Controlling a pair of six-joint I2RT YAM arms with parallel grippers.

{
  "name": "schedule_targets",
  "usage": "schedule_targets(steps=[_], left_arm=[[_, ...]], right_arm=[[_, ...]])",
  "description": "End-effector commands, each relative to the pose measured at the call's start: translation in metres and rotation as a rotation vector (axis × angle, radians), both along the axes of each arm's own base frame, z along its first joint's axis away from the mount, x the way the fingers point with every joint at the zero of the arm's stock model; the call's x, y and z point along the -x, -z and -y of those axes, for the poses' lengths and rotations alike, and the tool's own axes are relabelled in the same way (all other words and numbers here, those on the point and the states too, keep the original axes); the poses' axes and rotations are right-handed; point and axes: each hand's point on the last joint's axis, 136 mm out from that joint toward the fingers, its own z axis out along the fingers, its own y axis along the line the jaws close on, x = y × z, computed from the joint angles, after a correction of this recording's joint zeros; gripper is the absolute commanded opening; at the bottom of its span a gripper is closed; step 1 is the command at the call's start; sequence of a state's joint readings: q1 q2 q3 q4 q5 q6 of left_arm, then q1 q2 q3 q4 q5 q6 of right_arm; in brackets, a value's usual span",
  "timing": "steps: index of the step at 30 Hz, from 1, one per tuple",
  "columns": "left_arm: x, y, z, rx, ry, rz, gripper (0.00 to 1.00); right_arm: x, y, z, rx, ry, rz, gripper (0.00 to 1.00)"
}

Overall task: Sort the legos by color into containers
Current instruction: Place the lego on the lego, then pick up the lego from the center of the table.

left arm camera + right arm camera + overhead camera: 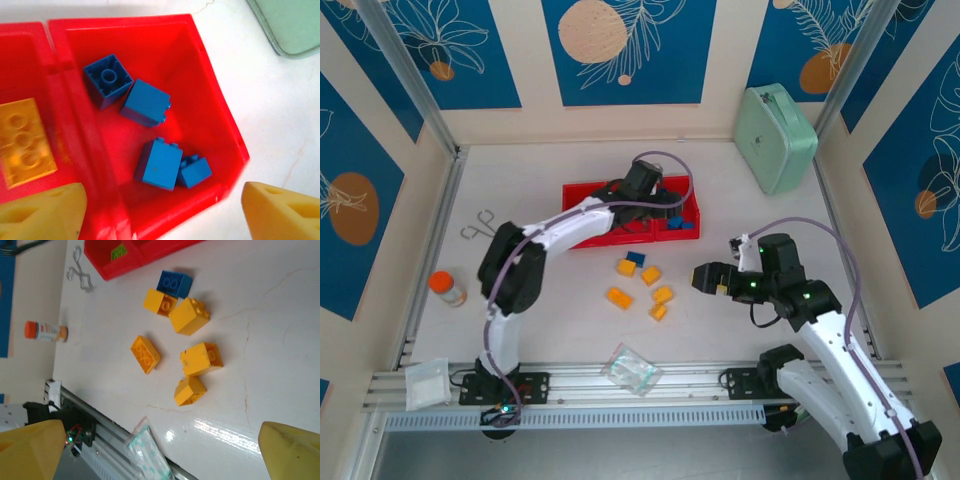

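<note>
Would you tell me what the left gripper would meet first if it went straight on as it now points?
Most likely the blue lego nearest the left gripper, lying in the end red bin. Depth is unclear, so the bin's near wall might come first.

Overall light: you have bright, even light in all three views, and no part is dim.
Shadows, top view: the arms throw only soft, pale shadows on the table (570, 320).
Shadows, right wrist view: the orange-yellow legos (200, 359) have short, soft-edged shadows just beside them.
Glare: you see a white shiny patch on the table near the clear bag (147, 450), which also glints.
Overexposure, left wrist view: the table is washed out to white. The red of the containers (210, 100) is very saturated, and the near rim looks smeared.
Focus: the blue legos (147, 104) are fairly sharp. The left fingers (42, 212) and the right fingers (30, 450) are blurred at the frame corners.
</note>
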State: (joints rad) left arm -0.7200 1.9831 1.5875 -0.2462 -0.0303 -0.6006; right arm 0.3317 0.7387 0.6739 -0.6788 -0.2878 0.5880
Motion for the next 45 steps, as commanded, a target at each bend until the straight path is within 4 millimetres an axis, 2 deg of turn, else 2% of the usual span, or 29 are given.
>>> schedule_targets(steps=[1, 3, 4, 8, 11, 12, 14, 17, 21, 28, 34, 45], left_arm=[[0.007, -0.063, -0.021, 0.084, -0.041, 0.166, 0.87], [0.022, -0.073, -0.045, 0.076, -0.066, 0.204, 0.92], [0.03, -0.076, -0.057, 0.066, -0.082, 0.22, 1.0], [0.073, -0.077, -0.115, 0.012, -0.152, 0.252, 1.0], [0.108, -0.06, -0.171, -0.083, -0.248, 0.234, 1.0], [0.119, -0.052, -0.194, -0.118, -0.296, 0.217, 1.0], [0.141, -0.037, -0.226, -0.153, -0.344, 0.185, 1.0], [0.174, -0.031, -0.256, -0.141, -0.371, 0.169, 1.0], [0.215, -0.03, -0.283, -0.092, -0.393, 0.123, 1.0], [0.255, -0.047, -0.3, -0.099, -0.325, 0.076, 1.0], [0.264, -0.062, -0.289, -0.043, -0.242, 0.088, 1.0], [0.272, -0.077, -0.286, -0.047, -0.153, 0.141, 1.0]], right_arm=[[-0.002, -0.002, -0.011, 0.045, -0.049, 0.0, 0.99], [-0.002, 0.0, -0.022, 0.074, -0.111, 0.005, 0.99], [-0.003, 0.002, -0.026, 0.09, -0.135, 0.008, 1.0], [-0.013, 0.01, -0.039, 0.167, -0.213, 0.022, 1.0], [-0.023, 0.015, -0.056, 0.198, -0.266, 0.046, 0.99], [-0.029, 0.019, -0.059, 0.23, -0.276, 0.044, 0.99], [-0.039, 0.029, -0.065, 0.301, -0.305, 0.036, 0.99], [-0.058, 0.044, -0.071, 0.39, -0.33, 0.023, 0.99], [-0.074, 0.06, -0.09, 0.408, -0.389, 0.002, 0.99], [-0.091, 0.106, -0.106, 0.582, -0.488, 0.007, 1.0], [-0.097, 0.13, -0.113, 0.745, -0.514, 0.004, 0.98], [-0.087, 0.147, -0.111, 0.903, -0.58, -0.029, 0.74]])
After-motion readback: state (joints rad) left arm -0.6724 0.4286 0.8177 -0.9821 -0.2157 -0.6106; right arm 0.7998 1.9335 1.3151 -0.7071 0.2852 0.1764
